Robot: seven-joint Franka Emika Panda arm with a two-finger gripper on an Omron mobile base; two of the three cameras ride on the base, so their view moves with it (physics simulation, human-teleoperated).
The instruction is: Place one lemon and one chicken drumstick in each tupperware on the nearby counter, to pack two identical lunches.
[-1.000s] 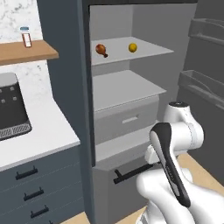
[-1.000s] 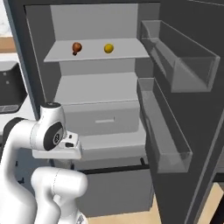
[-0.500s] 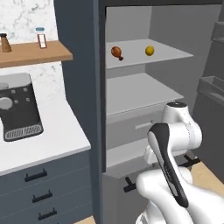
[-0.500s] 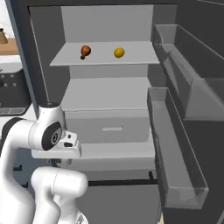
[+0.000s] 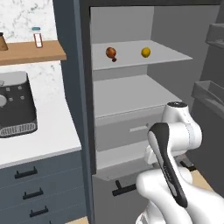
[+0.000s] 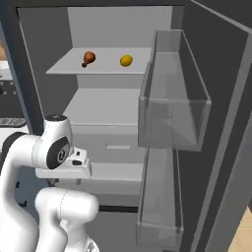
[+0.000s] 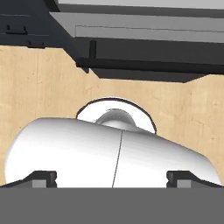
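Note:
A brown chicken drumstick point(image 5: 111, 53) point(image 6: 88, 58) and a yellow lemon point(image 5: 146, 52) point(image 6: 126, 60) lie apart on the upper shelf of the open fridge point(image 5: 131, 94). The white counter point(image 5: 43, 140) runs to the left of the fridge. The tupperware is out of view. In the hand view my gripper point(image 7: 112, 177) points down at the wooden floor, open, its fingertips point(image 7: 43, 178) wide apart with nothing between them. The arm is folded low in front of the fridge drawers, well below the shelf with the food.
A black coffee machine point(image 5: 15, 105) stands on the counter under a wooden wall shelf point(image 5: 30, 51) holding a small bottle. The open fridge door with clear bins point(image 6: 172, 98) stands close on the right. A black drawer handle point(image 7: 131, 65) juts out low on the fridge.
The whole picture has shifted in both base views, so the base has driven: the fridge and its door now look closer. The arm keeps its folded pose and the gripper stays open.

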